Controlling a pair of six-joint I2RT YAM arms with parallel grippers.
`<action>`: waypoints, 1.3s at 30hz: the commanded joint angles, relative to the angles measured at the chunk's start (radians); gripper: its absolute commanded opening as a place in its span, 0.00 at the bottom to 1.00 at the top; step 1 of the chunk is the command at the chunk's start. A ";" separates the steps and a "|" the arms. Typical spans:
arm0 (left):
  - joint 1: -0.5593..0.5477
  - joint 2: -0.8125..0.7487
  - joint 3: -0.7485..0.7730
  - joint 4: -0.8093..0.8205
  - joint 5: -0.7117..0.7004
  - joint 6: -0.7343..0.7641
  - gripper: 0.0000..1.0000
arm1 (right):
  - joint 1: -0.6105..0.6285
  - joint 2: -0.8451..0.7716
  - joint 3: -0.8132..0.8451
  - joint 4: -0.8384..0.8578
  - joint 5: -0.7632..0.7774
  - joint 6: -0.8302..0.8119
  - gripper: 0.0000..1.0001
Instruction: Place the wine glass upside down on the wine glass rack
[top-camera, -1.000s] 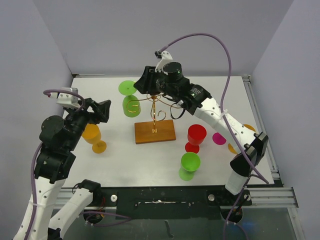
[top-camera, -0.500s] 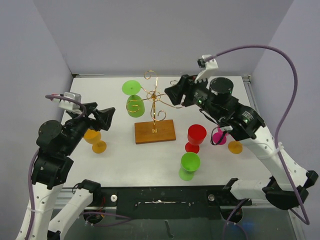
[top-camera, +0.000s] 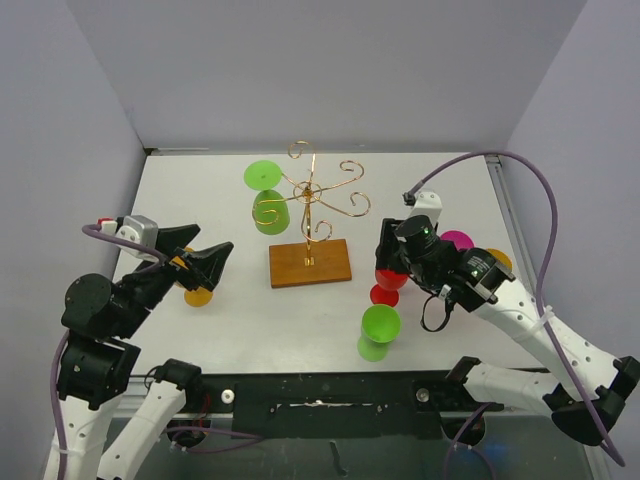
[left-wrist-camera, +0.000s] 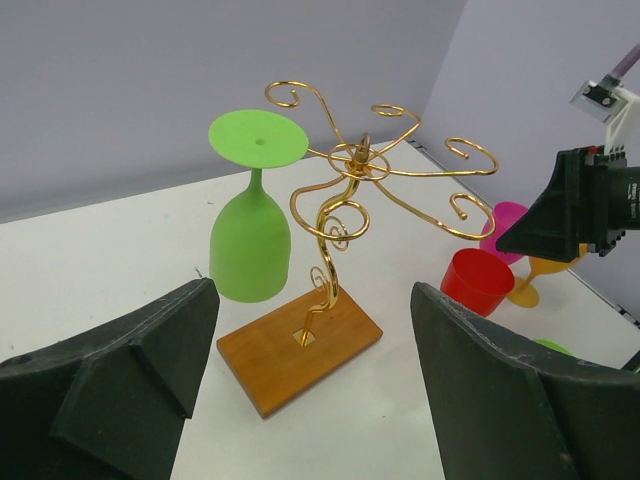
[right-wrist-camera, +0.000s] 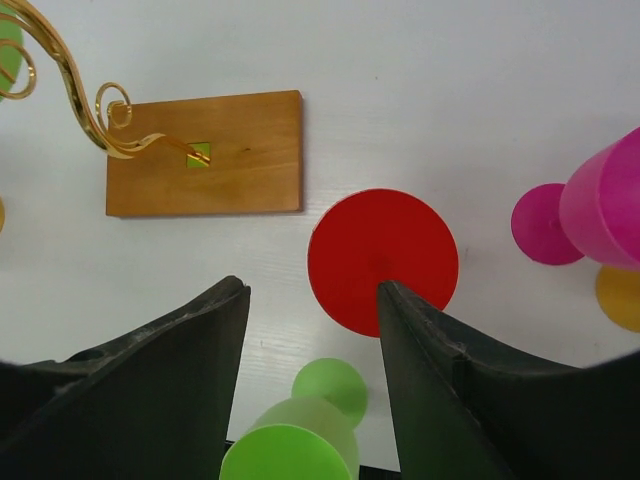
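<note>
Centre the right hand (right-wrist-camera: 312, 290), fingers apart, squarely over the red plastic wine glass (right-wrist-camera: 383, 262) before descending to grip.

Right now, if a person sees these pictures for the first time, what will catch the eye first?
The gold wire rack in the centre of the scene stands out first, with a bright green glass hanging upside down on its left side in the top view. Next comes the right gripper, open directly above an upright red glass to the right of the rack.

1 glass (top-camera: 266, 212) on rack (top-camera: 310, 263), L side
</note>
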 joint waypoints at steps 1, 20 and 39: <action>0.003 -0.016 0.004 0.050 0.024 -0.004 0.77 | 0.003 -0.001 -0.052 0.046 0.024 0.066 0.53; 0.002 0.054 0.028 0.165 -0.037 -0.018 0.77 | -0.086 0.081 -0.204 0.219 -0.121 -0.026 0.34; 0.003 0.080 0.045 0.255 0.051 -0.067 0.77 | -0.102 0.111 -0.167 0.219 -0.037 -0.073 0.00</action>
